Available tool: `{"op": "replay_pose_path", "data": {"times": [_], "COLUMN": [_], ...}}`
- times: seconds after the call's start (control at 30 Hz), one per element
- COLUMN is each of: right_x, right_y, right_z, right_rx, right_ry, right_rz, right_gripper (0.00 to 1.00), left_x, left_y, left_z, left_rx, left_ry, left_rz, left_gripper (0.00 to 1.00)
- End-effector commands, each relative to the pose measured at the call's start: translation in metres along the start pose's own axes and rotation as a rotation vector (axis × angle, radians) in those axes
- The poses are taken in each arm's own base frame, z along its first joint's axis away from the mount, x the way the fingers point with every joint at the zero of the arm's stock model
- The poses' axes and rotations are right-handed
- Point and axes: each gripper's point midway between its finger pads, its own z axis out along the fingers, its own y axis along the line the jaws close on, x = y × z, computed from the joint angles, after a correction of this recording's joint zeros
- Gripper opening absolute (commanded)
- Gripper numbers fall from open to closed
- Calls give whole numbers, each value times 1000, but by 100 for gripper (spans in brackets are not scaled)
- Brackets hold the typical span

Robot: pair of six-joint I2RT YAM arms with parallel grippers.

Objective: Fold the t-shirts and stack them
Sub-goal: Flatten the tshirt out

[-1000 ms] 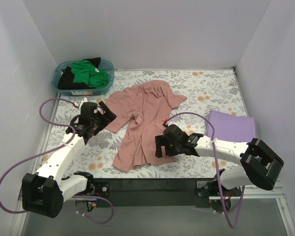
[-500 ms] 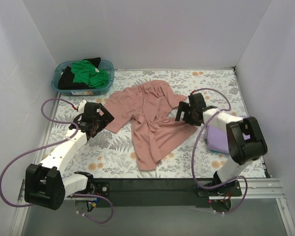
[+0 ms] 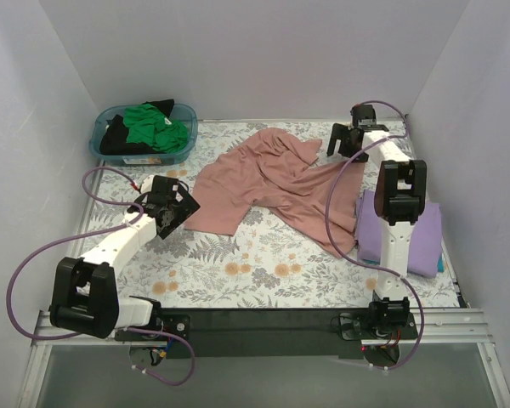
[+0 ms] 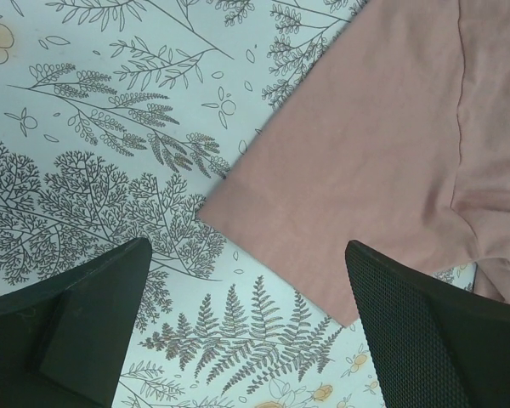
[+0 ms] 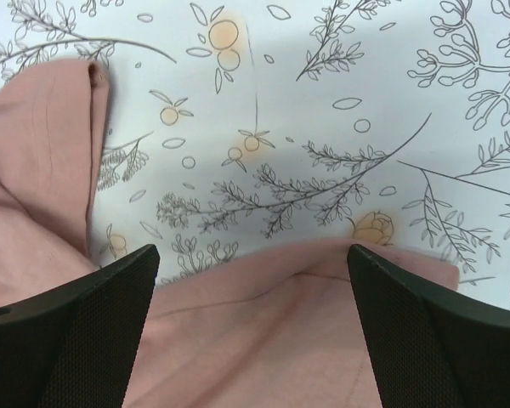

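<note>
The dusty pink t-shirt (image 3: 272, 183) lies crumpled and spread diagonally across the middle of the floral table cloth. My left gripper (image 3: 180, 206) is open and empty, low over the cloth at the shirt's left corner (image 4: 382, 144); the jaws (image 4: 246, 280) straddle bare table cloth beside that corner. My right gripper (image 3: 338, 140) is at the back right, open, with the shirt's edge (image 5: 263, 340) lying between its wide-apart fingers (image 5: 253, 263). A folded lavender t-shirt (image 3: 404, 223) lies at the right, partly behind the right arm. A green tee (image 3: 157, 127) and a black tee (image 3: 117, 136) sit in the basket.
The teal plastic basket (image 3: 98, 143) stands at the back left corner. White walls close in the table on the left, back and right. The right arm stretches along the right side over the lavender shirt. Purple cables loop from both arms.
My right gripper swung from the front centre to the back right, dragging the pink shirt's lower part to the right. The left gripper shifted slightly toward the shirt's left corner.
</note>
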Motion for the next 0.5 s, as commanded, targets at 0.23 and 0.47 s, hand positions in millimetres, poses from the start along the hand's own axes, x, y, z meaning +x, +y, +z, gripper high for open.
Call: {"op": "replay_pose_path", "data": {"times": [0.23, 0.47], "right_x": [-10, 91], "right_y": [54, 35], "right_z": [-151, -217], "right_rx": [-78, -108], "right_ry": [-107, -150], "right_rz": [-217, -94], "right_gripper": [98, 98], "left_x": [15, 34], "left_y": [-3, -12], "left_z": [16, 39], "left_rx": [16, 50], "left_ry": [68, 158], "left_rz": [8, 31], "left_gripper": [98, 96]}}
